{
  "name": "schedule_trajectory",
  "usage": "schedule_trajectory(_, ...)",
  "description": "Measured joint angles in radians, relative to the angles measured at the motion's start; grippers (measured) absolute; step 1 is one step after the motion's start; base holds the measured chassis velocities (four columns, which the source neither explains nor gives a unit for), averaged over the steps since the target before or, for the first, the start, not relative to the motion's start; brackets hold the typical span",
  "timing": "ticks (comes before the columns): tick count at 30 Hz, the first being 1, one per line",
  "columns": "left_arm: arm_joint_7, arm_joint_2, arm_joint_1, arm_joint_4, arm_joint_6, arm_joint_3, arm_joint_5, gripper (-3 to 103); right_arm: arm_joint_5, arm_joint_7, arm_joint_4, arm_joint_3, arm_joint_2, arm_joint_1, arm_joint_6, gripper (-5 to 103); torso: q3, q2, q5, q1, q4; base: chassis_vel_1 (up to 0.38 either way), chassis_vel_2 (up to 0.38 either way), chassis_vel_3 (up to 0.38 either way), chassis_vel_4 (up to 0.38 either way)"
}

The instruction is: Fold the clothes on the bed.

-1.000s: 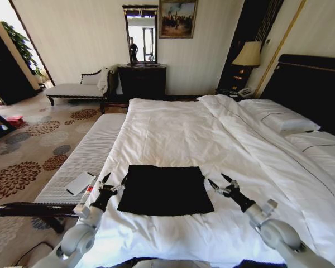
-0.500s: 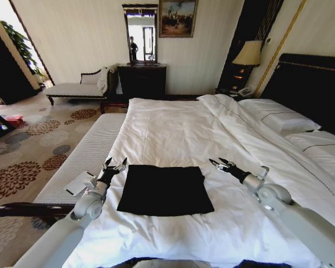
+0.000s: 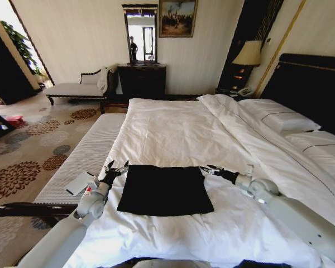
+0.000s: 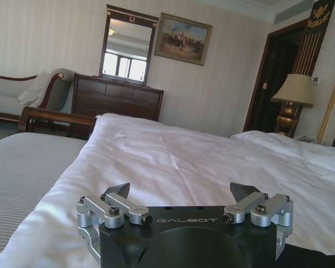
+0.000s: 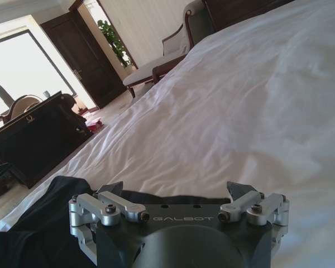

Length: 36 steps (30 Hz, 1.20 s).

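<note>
The black soft-fabric T-shirt (image 3: 165,189) lies folded into a flat, nearly square panel in the lower middle of the head view, on the near part of the large bed with white duvet (image 3: 184,134). Its surface is smooth and plain; no lettering shows. Its far edge is straight and a little shorter than its near edge, and its side edges slant slightly outward toward the camera.

The left gripper (image 3: 115,168) sits at the shirt's far left corner, just beside the cloth, its two dark fingers spread apart. In the left wrist view that gripper (image 4: 184,191) also shows its fingers apart, over white duvet. The right gripper (image 3: 207,169) is at the shirt's far right corner, its fingers parted as well, tips at the fabric edge; I cannot tell whether they touch it. In the right wrist view the right gripper (image 5: 176,188) is spread open, with black cloth (image 5: 39,218) at the lower left of that frame.

White duvet lies bare on all sides of the shirt: a narrow strip to the left before the bed's edge, a wide stretch above it in the frame, and more to the right toward the white pillows (image 3: 279,118). A grey striped cushioned bench (image 3: 84,156) runs along the bed's left side, with a flat white rectangular object (image 3: 79,182) lying on it.
</note>
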Motion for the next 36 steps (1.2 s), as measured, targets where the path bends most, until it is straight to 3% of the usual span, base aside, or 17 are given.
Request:
schedule_trajectory(6, 0.002, -0.003, 0.016, -0.020, 0.000, -0.008, 0.006, 100, 0.026, 0.031, -0.088, -0.182, 0.024, 0.173, -0.030, 100, 0.000, 0.000, 0.0002, 0.000, 0.0000, 0.000, 0.000, 0.000, 0.000)
schedule_trajectory(10, 0.003, -0.011, 0.024, -0.022, -0.003, -0.010, 0.013, 100, 0.021, 0.040, -0.112, -0.221, 0.033, 0.194, -0.039, 100, 0.000, 0.000, 0.0008, 0.000, -0.0004, 0.000, 0.000, 0.000, 0.000)
schedule_trajectory(23, 0.030, -0.035, 0.028, 0.005, -0.012, -0.010, 0.025, 100, -0.014, 0.042, -0.162, -0.259, 0.016, 0.200, -0.041, 100, 0.000, 0.000, 0.0006, 0.000, -0.0004, 0.000, 0.000, 0.000, 0.000)
schedule_trajectory(36, 0.047, -0.044, 0.039, 0.019, -0.022, -0.022, 0.023, 100, -0.019, 0.056, -0.186, -0.341, 0.055, 0.254, -0.041, 100, 0.000, 0.000, 0.0005, 0.000, -0.0002, 0.000, 0.000, 0.000, 0.000)
